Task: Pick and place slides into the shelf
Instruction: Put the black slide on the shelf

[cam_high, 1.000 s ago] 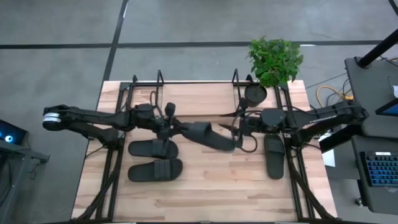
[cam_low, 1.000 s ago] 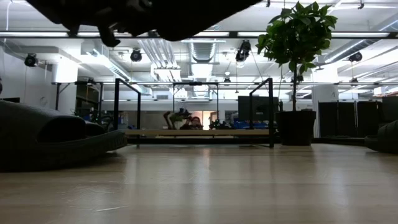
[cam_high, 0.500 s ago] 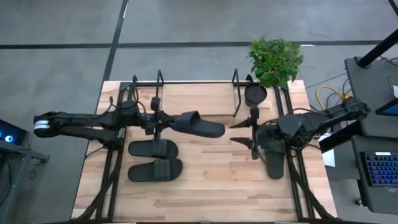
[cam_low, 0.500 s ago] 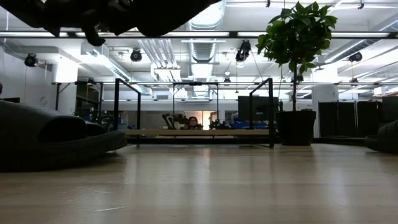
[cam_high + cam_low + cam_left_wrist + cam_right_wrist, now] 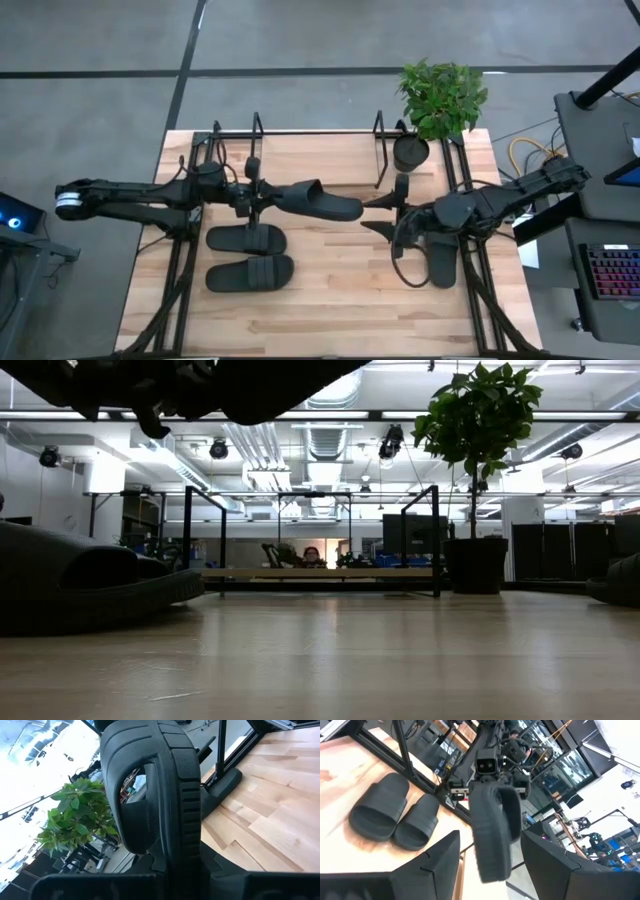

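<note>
Our left gripper (image 5: 255, 196) is clenched on the toe end of one slide (image 5: 318, 201), and that raised slide sticks out level from the jaws, clear of the table (image 5: 330, 290). In the left wrist view the sole and ribbed strap fill the picture, pinched edgewise between our fingers. Our right gripper (image 5: 385, 213) stands with its jaws spread and nothing between them, just beside the heel of the raised slide but apart from it.

Taking the shelf (image 5: 255, 135) as our landmark: the raised slide hangs just in front of its near side, between its two wire uprights. Two more slides, the resting pair (image 5: 248, 255), lie side by side on the table farther from the shelf, under and beyond the left arm. The fourth slide (image 5: 441, 255) lies by itself toward the right end, partly under the right arm. A potted plant (image 5: 440, 95) stands at the shelf's right corner.

We judge these slides light, since one gripper holds one out by its end without sag. They look like moulded foam or rubber: springy, not fragile, and grippy enough not to slip. The sole's edge near heel or toe seems the best hold, being thin enough for our jaws. The broad strap would flex and let the slide swing. The shelf appears to hold no slide yet.
</note>
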Robot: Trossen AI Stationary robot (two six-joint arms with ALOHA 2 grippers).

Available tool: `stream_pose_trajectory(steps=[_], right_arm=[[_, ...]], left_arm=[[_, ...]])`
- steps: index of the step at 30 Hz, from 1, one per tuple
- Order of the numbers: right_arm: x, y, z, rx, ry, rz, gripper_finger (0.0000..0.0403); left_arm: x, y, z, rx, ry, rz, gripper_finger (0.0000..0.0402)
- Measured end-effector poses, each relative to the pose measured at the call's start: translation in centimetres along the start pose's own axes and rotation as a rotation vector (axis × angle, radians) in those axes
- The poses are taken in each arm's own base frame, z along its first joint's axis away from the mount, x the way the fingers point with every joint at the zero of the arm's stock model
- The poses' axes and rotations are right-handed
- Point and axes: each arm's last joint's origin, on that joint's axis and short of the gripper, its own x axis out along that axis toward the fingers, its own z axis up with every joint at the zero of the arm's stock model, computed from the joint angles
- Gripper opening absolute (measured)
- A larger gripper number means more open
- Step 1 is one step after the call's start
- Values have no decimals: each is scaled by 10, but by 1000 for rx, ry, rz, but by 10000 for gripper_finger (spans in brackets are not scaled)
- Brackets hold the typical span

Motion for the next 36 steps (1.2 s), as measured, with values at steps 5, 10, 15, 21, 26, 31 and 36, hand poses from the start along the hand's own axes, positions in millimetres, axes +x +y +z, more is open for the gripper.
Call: stream_pose_trajectory(steps=[5,10,15,21,26,31,36], right_arm=[[6,3,-1,-23,44,-1,201],[12,4,-3,-48,69,-15,201],[15,0,-6,-50,85,-34,201],[17,0,-6,-59,82,-36,201],[25,5,-7,-82,97,-26,198],[34,7,-10,-95,107,-43,159],[36,7,-8,-100,93,-51,86]], left_arm=[[0,2,2,3,-13,14,15],[1,3,2,4,-14,16,15],[2,2,2,3,-12,13,15],[2,3,2,4,-13,14,15],[2,3,2,4,-15,15,15],[3,2,1,3,-12,11,15],[3,3,1,4,-19,17,15]])
